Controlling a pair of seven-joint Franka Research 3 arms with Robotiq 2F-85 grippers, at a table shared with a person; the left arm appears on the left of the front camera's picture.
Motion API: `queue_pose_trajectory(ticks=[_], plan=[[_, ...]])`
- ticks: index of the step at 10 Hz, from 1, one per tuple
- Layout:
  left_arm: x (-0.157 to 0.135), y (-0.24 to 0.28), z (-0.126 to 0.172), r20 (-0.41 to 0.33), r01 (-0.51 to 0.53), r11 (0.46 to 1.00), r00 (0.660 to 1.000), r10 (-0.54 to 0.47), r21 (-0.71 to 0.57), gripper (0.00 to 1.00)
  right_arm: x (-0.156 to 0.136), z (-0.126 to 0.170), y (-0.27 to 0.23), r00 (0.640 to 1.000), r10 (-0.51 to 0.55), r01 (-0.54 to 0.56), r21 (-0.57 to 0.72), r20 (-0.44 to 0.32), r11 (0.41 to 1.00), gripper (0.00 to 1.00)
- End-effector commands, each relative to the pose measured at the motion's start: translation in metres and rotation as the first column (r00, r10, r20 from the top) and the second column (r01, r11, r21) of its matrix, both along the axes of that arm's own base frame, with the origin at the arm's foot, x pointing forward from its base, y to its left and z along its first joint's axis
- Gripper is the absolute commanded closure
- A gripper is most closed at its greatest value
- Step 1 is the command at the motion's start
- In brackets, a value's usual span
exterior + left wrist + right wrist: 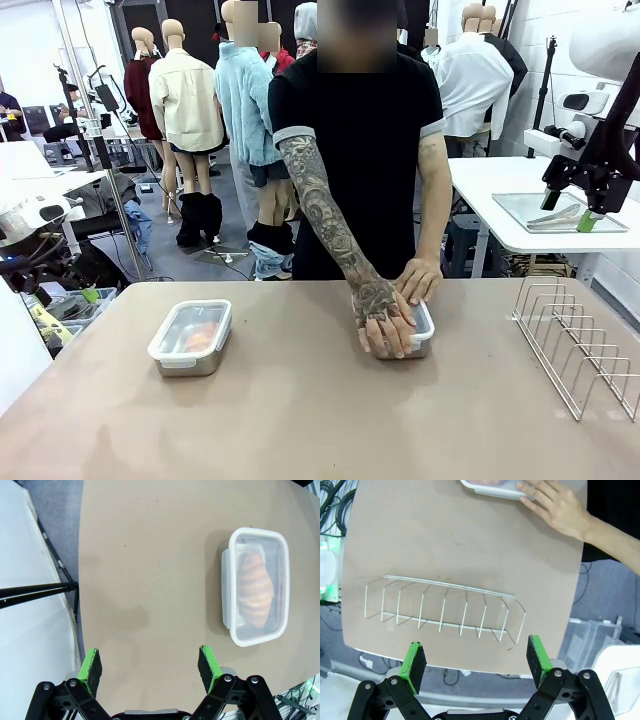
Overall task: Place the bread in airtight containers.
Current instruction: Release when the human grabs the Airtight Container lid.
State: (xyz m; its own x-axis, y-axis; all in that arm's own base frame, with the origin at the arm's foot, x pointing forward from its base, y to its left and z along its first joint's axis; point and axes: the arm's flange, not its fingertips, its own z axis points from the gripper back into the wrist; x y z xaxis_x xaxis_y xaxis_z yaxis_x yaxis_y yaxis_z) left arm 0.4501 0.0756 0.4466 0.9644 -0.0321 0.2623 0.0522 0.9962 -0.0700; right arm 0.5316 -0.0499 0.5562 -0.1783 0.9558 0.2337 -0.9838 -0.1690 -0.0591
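Golden, ridged croissant [256, 592] sealed under clear lid in steel tin [190, 338], left of centre. Second tin [424, 330] right of centre, pressed under person's hands [385, 318], contents probably hidden. Left gripper [150, 667] and right gripper [476, 661] spread wide, holding nothing.

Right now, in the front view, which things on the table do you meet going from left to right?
Lidded steel tin with an orange croissant inside → person's hands pressing on a second lidded tin → empty wire rack.

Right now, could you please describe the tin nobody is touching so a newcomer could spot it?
On the brown table, look to the robot's left half. The lidded tin sits there alone, a croissant visible through its clear lid. The other tin, near the middle, lies under the person's hands.
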Motion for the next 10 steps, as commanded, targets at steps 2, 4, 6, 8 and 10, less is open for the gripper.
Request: queue_pose_trajectory(ticks=[2,4,6,8,10], plan=[[-0.0018,0.0006,0.0003,0.002,-0.015,1.000,1.000,0.015,0.010,0.00,-0.0007,-0.0003,0.0025,1.000,-0.014,0.014,-0.021,-0.008,1.000,0.00],[-0.0018,0.0006,0.0003,0.002,-0.015,1.000,1.000,0.015,0.010,0.00,-0.0007,-0.0003,0.0025,1.000,-0.014,0.014,-0.021,-0.008,1.000,0.00],[-0.0018,0.0006,0.0003,0.002,-0.015,1.000,1.000,0.015,0.010,0.00,-0.0007,-0.0003,0.0025,1.000,-0.014,0.014,-0.021,-0.008,1.000,0.00],[-0.0018,0.0006,0.0003,0.002,-0.015,1.000,1.000,0.015,0.010,0.00,-0.0007,-0.0003,0.0025,1.000,-0.014,0.014,-0.021,-0.008,1.000,0.00],[-0.0018,0.0006,0.0003,0.002,-0.015,1.000,1.000,0.015,0.010,0.00,-0.0007,-0.0003,0.0025,1.000,-0.014,0.014,-0.021,-0.008,1.000,0.00]])
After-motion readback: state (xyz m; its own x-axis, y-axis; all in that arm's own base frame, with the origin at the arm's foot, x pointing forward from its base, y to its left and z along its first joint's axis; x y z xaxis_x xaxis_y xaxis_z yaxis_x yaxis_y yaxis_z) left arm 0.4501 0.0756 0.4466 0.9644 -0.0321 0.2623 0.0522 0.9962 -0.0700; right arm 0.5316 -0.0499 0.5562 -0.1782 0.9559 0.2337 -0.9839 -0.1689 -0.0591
